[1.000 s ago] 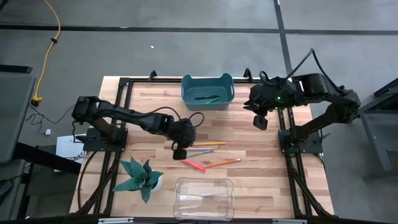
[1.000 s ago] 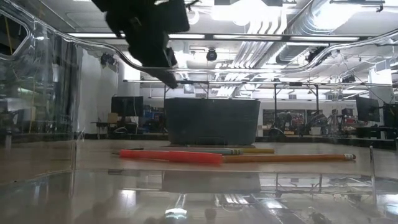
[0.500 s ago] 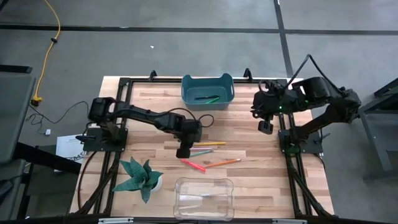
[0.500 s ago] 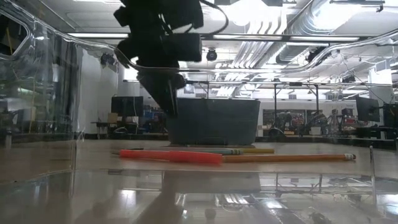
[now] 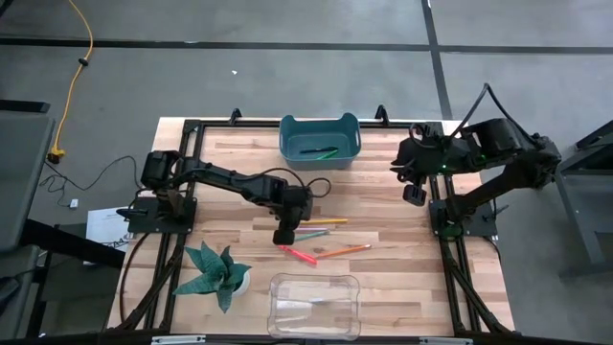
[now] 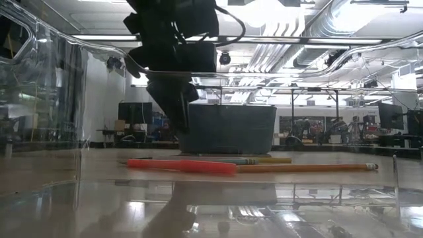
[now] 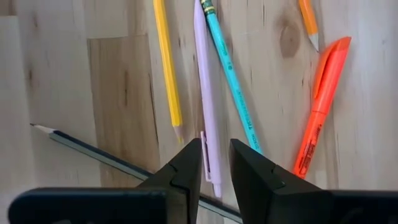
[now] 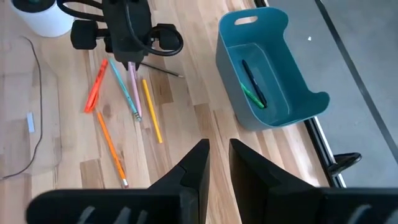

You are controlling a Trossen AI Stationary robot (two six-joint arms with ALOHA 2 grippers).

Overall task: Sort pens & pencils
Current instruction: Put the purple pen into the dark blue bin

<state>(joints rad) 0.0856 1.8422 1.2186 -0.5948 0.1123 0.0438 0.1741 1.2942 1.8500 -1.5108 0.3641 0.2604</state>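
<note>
My left hand is low over the loose sticks at mid-bench, fingers narrowly apart, straddling the clip end of the pale lilac pen; whether the pads touch it, I cannot tell. Nothing is lifted.

My right hand hangs over the bench's right side in the high view, fingers close together with a slim gap, holding nothing.

On the light wooden bench, in the left wrist view: a thin yellow pencil left of the lilac pen, a thin teal pencil touching its right side, a flat red-orange pen at right, an orange pencil tip at upper right, and a dark slim pencil running diagonally at lower left.

The blue-teal plastic bin, top centre of the high view, holds a bright green pen and a dark stick.

The clear plastic tray sits at bottom centre; contents cannot be told.

A green star-shaped plant in a white pot stands at lower left.
</note>
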